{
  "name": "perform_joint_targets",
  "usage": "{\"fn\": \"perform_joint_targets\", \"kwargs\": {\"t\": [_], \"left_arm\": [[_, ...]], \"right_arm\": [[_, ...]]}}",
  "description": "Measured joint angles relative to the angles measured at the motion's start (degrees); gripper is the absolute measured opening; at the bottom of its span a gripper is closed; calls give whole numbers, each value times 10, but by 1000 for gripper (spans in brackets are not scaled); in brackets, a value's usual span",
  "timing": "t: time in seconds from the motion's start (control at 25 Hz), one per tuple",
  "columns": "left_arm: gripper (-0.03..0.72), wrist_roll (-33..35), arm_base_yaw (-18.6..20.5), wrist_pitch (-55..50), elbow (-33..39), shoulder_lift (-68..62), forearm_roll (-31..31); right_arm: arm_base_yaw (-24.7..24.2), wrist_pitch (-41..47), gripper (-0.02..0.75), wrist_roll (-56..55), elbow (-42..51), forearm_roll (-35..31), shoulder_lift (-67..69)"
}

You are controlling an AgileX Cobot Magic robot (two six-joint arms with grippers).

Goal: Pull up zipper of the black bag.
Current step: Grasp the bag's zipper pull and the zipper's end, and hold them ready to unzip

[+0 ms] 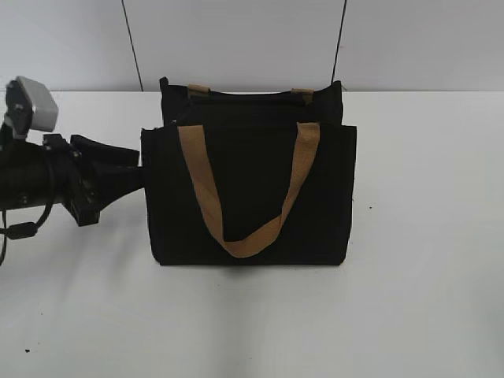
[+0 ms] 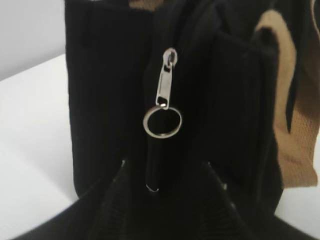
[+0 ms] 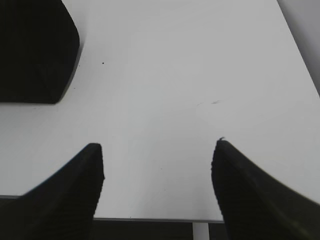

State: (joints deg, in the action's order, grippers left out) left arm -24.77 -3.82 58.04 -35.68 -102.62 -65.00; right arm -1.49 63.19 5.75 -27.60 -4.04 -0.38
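The black bag stands upright mid-table, its tan strap hanging down its front. My left gripper is at the bag's left end, touching or nearly touching it. In the left wrist view the silver zipper pull with its ring hangs down the end of the bag, just above my open left jaws. The jaws straddle the black zip track and hold nothing. My right gripper is open and empty over bare table. It is out of the exterior view.
The white table spreads around the bag, with a pale wall behind. The right wrist view shows a corner of the bag at its top left and the table's near edge under the jaws.
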Motion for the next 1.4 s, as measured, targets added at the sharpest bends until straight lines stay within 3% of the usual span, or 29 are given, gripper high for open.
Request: {"fn": "perform_joint_targets", "kwargs": {"t": [0.2,0.48,0.96,1.04,1.2,1.4], "left_arm": [[326,4,0,24,-44,-71,-43],[284,23,0,52,-106,-135,-50],[274,26,-22,107,-165,-203,-48],[234,29,-24,107,-174,-206,-35],[46,30,-25,100,-180,-208,-26],[27,31,-25,91,-172,-202,-32]], "right_arm": [[0,0,520,0,0,0,0],[0,0,520,0,0,0,0],[0,0,520,0,0,0,0],[0,0,520,0,0,0,0],[0,0,520,0,0,0,0],[0,0,520,0,0,0,0]]}}
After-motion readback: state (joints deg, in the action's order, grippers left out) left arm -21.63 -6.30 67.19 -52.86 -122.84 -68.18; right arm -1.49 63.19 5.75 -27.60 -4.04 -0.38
